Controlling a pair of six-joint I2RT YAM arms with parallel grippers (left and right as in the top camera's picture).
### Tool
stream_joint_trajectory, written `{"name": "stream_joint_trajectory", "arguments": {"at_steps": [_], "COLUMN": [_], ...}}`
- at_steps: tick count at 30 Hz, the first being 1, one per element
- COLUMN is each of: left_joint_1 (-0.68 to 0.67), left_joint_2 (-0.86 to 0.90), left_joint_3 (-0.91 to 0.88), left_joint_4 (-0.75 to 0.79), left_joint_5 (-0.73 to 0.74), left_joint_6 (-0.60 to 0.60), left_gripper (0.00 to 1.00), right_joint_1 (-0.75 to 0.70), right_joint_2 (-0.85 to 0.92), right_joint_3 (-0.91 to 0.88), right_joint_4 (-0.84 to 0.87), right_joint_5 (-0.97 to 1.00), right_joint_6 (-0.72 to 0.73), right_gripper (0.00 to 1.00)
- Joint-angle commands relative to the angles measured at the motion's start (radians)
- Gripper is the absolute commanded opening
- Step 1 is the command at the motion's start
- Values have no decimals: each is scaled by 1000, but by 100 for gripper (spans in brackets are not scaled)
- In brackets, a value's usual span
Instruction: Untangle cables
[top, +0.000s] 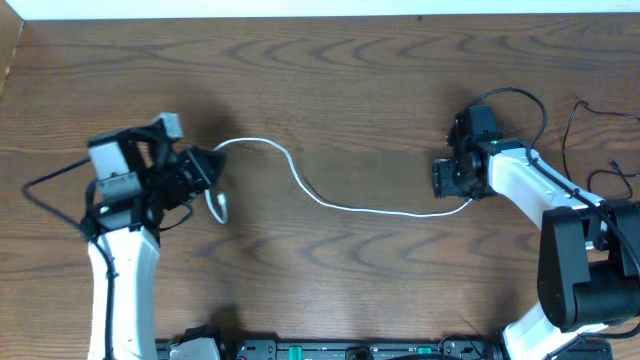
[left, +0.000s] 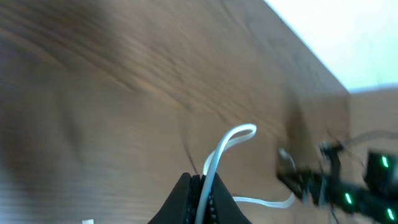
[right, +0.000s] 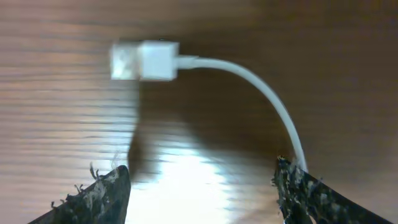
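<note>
**Operator:** Where is the white cable?

**Technician:** It runs between the two arms, its left part held up off the table. From the left it arcs toward the far side, dips toward the near side, then runs right in a shallow curve. A short tail with a small plug hangs loose just near of the left end.

**Operator:** What is the state of the left gripper?

**Technician:** Its fingers are pressed together, pinching the white cable. In the wrist view the cable comes out from between them as a raised loop.

**Operator:** And the right gripper?

**Technician:** It is spread. The wrist view shows its two fingers well apart over bare wood. The cable passes just beside one finger; whether it touches is not clear. The white plug end rests flat on the table beyond the fingertips.

**Operator:** Is there a second cable?

**Technician:** A thin black cord lies at the far right, beyond the right arm and well apart from the white cable. Its ends are too small to make out.
</note>
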Motion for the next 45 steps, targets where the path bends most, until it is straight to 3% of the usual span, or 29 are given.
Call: {"name": "stream_joint_trajectory", "arguments": {"at_steps": [1, 13, 20, 38, 42, 45], "left_joint_1": [-92, -460, -588, -676, -676, -676], "left_joint_2": [40, 185, 255, 286, 286, 286], "left_joint_3": [30, 29, 29, 29, 29, 29], "left_joint_4": [-1, 2, 8, 37, 36, 37], "left_joint_5": [63, 0, -17, -24, -24, -24], "left_joint_6": [20, 43, 42, 42, 43, 42], "left_gripper": [7, 8, 8, 9, 17, 17], "right_joint_1": [34, 149, 215, 341, 369, 378], "right_joint_2": [46, 46, 46, 46, 46, 46], "right_joint_3": [-35, -35, -35, -35, -35, -35], "right_joint_4": [4, 49, 84, 121, 136, 188], "right_joint_5": [-229, -275, -289, -320, -319, -310], "right_joint_6": [-70, -84, -76, -23, -18, 56], "right_gripper": [72, 77, 77, 80, 77, 76]}}
